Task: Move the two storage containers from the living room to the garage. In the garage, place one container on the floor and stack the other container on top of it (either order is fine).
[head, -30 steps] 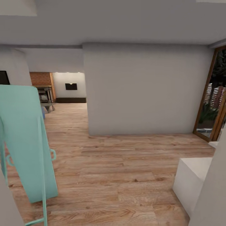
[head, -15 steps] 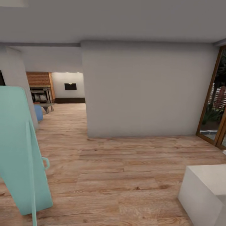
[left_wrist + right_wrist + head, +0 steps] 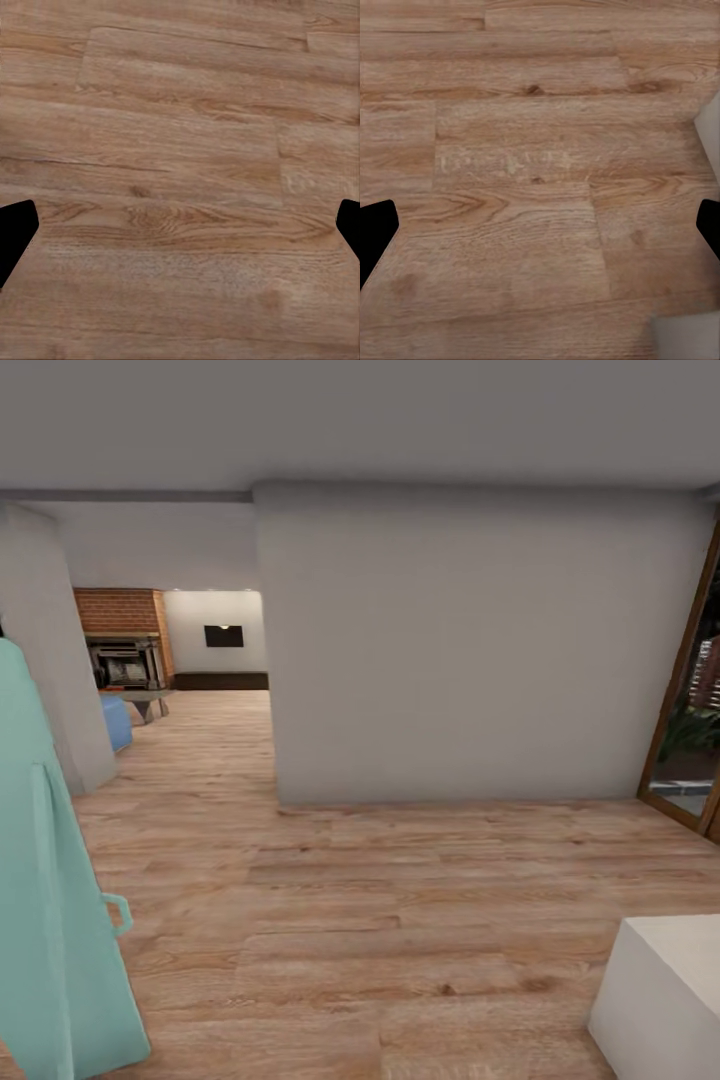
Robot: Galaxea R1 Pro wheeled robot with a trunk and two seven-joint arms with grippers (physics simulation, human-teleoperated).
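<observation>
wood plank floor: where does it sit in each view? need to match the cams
Head view: wood plank floor spans the lower half, running back toward the fireplace.
Left wrist view: planks across the frame between the open jaws.
Right wrist view: the same, a pale patch at one edge.
Shared landmark: the plank grain.

- One light wood-plank floor (image 3: 400, 920), running through the whole space.
- One broad white wall block (image 3: 470, 650), standing in the middle.
- One narrower white pillar (image 3: 50, 660), at the left.
- One brick fireplace (image 3: 120, 645), far back at the left.
- One blue cushion seat (image 3: 116, 720), partly hidden behind the pillar.
- One small dark panel (image 3: 224, 636), on the far wall.
- One wood-framed glass door (image 3: 690, 730), at the right edge.
- One white box-like block (image 3: 660, 990), at the lower right.
- One pale teal panel-shaped object (image 3: 50, 900), close at the left edge.
- Two dark fingertips (image 3: 15, 236) in the left wrist view.
- Two dark fingertips (image 3: 375, 236) in the right wrist view.
</observation>
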